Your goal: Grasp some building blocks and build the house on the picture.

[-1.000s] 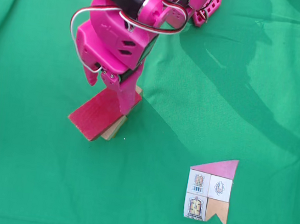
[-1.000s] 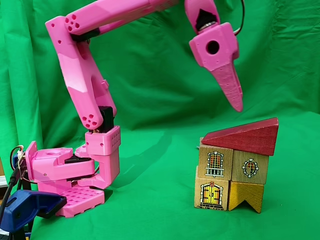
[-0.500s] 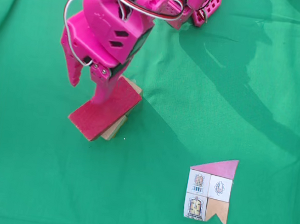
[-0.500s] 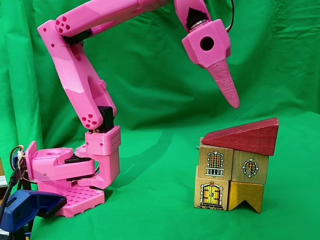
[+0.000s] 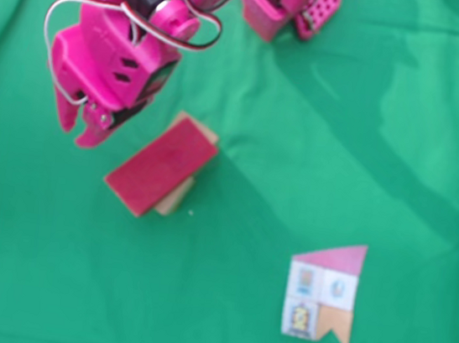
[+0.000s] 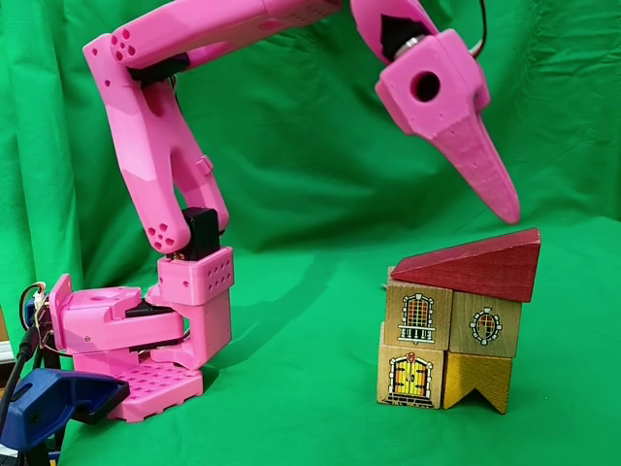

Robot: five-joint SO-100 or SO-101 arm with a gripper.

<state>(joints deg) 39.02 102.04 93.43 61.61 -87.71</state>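
The jaws point(image 5: 79, 128) appear slightly parted and grip nothing; blur prevents certainty. They hang just left of the red block point(image 5: 161, 165), apart from it. That block lies as a roof over the tan cubes point(image 5: 173, 200); the picture point(image 5: 323, 294) lies well to its lower right on the table point(image 5: 389, 116). We judge placement complete; next, withdraw without touching the roof. The side fixed view adds the jaws' height point(image 6: 505, 204) and the arm base point(image 6: 126, 340).

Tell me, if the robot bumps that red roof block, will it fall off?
Probably it would slide. The red roof block rests tilted on the wooden blocks with nothing visibly holding it. It looks like stiff wood, so it shouldn't bend. The gripper hangs just to its left.
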